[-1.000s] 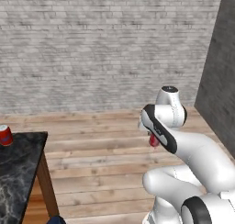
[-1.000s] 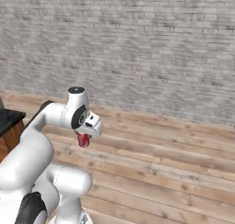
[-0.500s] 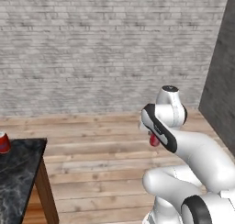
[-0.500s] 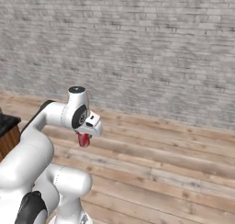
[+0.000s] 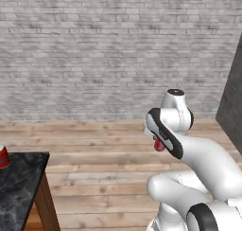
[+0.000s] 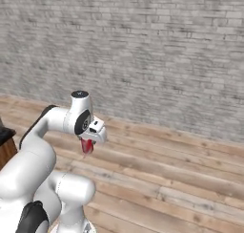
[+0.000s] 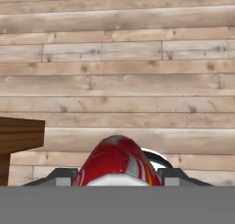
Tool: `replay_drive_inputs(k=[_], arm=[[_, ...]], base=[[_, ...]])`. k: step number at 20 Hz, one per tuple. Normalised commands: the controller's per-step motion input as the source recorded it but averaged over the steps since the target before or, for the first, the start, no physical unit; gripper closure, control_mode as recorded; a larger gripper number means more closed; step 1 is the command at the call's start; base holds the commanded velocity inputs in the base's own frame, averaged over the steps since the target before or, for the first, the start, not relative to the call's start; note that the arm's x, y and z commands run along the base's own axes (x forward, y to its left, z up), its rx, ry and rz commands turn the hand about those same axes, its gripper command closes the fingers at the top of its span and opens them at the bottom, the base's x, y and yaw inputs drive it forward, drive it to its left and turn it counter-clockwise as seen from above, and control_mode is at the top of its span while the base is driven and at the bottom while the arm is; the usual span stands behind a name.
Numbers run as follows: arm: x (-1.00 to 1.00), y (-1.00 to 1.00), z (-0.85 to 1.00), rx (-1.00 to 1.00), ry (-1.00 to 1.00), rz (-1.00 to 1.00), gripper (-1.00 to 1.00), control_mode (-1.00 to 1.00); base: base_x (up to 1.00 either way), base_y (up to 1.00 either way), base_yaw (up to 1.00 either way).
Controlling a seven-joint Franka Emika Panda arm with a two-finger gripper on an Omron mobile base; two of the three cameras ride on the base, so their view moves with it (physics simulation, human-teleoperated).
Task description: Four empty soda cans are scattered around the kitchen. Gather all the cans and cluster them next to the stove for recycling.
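Two red soda cans: one in pincer, one on black counter.

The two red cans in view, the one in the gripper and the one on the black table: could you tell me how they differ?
The held can hangs in the air, clamped in the gripper over the wood floor; the table can stands on the black table. The held can sits close under the arm's wrist; the table can is far off at the picture's left edge, touched by nothing. Both are small and red.
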Motion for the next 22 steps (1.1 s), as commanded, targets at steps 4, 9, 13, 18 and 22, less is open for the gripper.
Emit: replay_drive_inputs(k=[4,9,13,18,22], arm=[[0.00,0.00,0.00,0.00,0.00,0.00,1.00,1.00],[0.00,0.00,0.00,0.00,0.00,0.00,1.00,1.00],[0.00,0.00,0.00,0.00,0.00,0.00,1.00,1.00],[0.00,0.00,0.00,0.00,0.00,0.00,1.00,1.00],[0.00,0.00,0.00,0.00,0.00,0.00,1.00,1.00]], base=[[0.50,-0.09,0.09],[0.45,-0.04,0.08],[0.47,-0.10,0.14],[0.52,-0.06,0.13],[0.56,-0.05,0.13]])
